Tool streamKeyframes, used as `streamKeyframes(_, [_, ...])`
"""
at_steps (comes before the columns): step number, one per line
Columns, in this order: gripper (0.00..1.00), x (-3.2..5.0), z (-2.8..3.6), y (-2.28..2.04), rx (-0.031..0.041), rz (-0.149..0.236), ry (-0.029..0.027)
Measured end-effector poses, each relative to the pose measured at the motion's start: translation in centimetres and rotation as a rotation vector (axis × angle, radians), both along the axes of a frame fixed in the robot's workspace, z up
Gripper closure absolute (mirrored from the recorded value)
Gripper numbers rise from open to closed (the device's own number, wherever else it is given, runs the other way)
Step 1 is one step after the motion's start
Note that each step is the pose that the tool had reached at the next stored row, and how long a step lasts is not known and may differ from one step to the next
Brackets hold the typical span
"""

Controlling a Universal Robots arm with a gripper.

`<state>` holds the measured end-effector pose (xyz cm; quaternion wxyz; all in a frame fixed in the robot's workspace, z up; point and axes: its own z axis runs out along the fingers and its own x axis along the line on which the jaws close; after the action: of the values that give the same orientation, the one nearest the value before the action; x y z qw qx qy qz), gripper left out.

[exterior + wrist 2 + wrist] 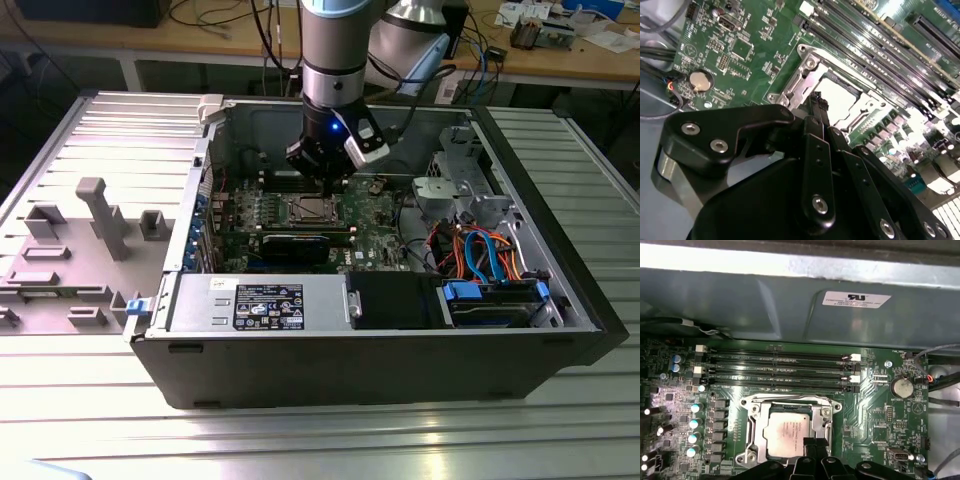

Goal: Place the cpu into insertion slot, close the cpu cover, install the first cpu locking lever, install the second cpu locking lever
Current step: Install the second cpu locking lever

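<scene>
Already the cpu (786, 434) sits flat in the insertion slot (756, 437), and the cpu cover (824, 416) appears to lie down around it as a silvery frame, so the first two steps look done. Whether either locking lever is latched I cannot tell. Just beside the chip's edge, the gripper (814, 444) hovers with its black fingers (819, 111) drawn narrow together, holding nothing that I can see.
</scene>
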<state>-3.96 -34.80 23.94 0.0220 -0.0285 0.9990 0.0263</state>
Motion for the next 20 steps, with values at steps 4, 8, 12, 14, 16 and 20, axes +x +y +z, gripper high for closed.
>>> streamKeyframes(4, [0.89,0.00,0.06,-0.01,-0.0003,0.000,0.0348])
streamKeyframes(8, [0.89,0.00,0.05,-0.23,-0.0001,0.000,0.0350])
streamKeyframes(12, [0.89,0.00,0.05,-0.24,0.0000,0.000,0.0350])
streamKeyframes(14, [0.89,0.00,0.05,-0.27,0.0001,0.000,0.0349])
streamKeyframes(16, [0.89,0.01,0.04,-0.36,0.0012,0.000,0.0350])
streamKeyframes(20, [0.89,-0.01,-0.07,-0.68,0.0136,0.000,0.0350])
